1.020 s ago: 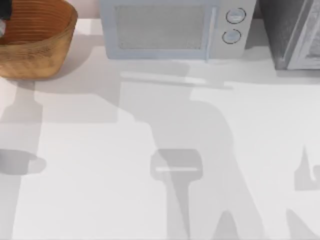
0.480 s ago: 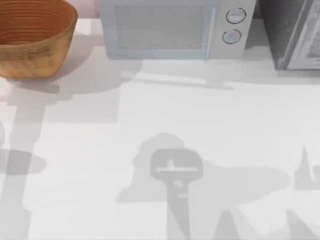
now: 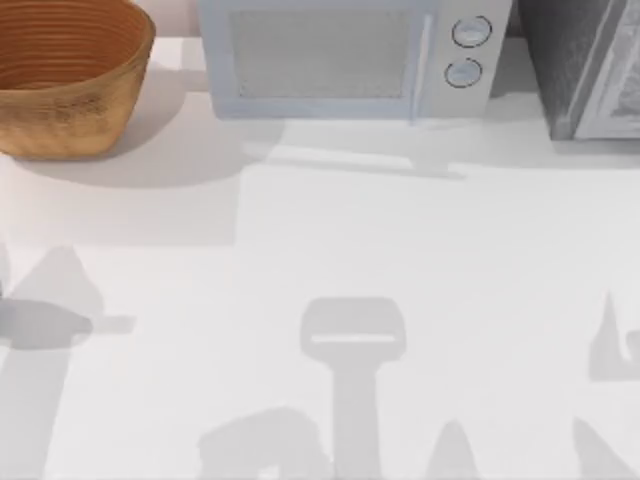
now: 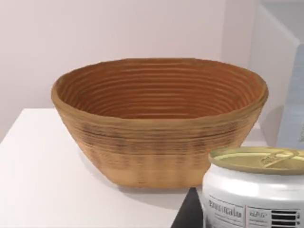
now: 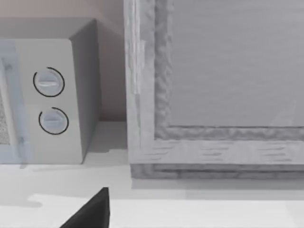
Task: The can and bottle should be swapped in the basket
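— Sitting at the table's far left corner, the basket (image 3: 70, 85) is empty inside. Where is the can?

— Close before the left wrist camera, the can (image 4: 254, 190) stands upright, gold top level, just short of the basket (image 4: 159, 123). It looks carried, likely kept upright for a clean set-down, though whether fingers pinch it I cannot tell.

— And the right arm?

— Its camera faces the microwave (image 5: 45, 95) and a grey cabinet (image 5: 213, 85); judged idle, grip unreadable. No bottle visible.

Microwave (image 3: 345, 58) beside grey cabinet (image 3: 585, 65).
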`<action>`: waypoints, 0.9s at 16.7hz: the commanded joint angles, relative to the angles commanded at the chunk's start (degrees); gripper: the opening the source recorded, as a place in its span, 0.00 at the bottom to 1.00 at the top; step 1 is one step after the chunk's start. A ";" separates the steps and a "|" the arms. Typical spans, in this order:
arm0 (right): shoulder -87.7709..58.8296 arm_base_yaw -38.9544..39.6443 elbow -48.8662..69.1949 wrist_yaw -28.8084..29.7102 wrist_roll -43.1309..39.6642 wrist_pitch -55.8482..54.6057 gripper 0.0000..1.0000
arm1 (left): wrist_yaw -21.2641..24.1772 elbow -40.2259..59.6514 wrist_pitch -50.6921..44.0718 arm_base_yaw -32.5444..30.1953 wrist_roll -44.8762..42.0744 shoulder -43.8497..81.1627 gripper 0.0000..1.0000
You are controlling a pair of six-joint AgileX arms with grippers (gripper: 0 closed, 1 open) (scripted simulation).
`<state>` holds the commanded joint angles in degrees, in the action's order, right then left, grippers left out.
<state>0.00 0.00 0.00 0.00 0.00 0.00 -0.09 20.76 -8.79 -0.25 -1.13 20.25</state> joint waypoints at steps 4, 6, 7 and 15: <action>0.00 0.00 0.00 0.00 0.00 0.00 1.00 | -0.01 -14.93 6.39 0.04 0.68 -14.48 0.00; 0.00 0.00 0.00 0.00 0.00 0.00 1.00 | 0.05 -18.99 8.08 0.17 0.97 -18.48 0.00; 0.00 0.00 0.00 0.00 0.00 0.00 1.00 | 0.07 -20.16 8.55 0.22 1.07 -19.64 0.00; 0.00 0.00 0.00 0.00 0.00 0.00 1.00 | 0.13 -20.71 8.74 0.28 1.02 -19.55 0.00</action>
<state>0.00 0.00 0.00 0.00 0.00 0.00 0.04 0.05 -0.05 0.03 -0.11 0.70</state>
